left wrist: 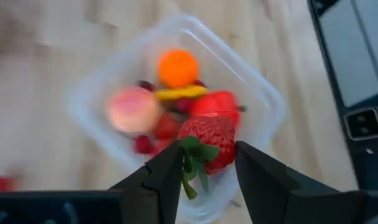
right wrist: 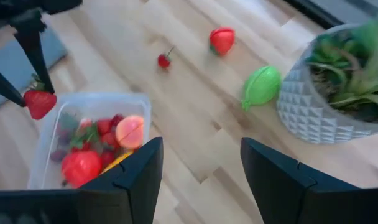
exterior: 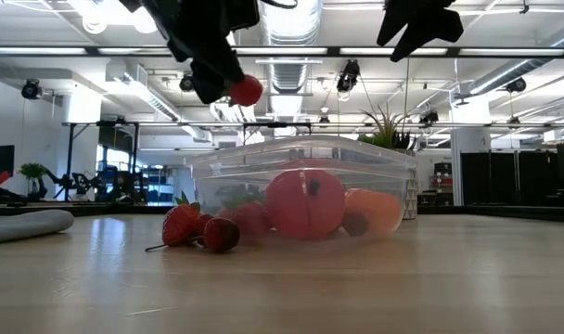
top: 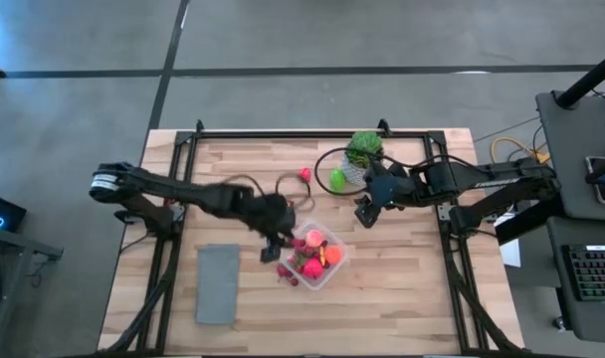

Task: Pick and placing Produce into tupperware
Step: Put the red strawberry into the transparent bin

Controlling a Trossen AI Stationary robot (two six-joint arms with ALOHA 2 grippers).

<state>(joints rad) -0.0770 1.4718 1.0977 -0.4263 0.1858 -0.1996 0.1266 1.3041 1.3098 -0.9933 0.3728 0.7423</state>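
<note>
Strawberry, bumpy red, pinched over clear tupperware.

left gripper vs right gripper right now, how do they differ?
The left gripper is shut on a strawberry; the right gripper is open, with nothing between its fingers. The left gripper hangs over the edge of the tupperware; the right gripper waits further back, near the green fruit and the potted plant. Shared: both are dark two-finger grippers held up off the table.
</note>
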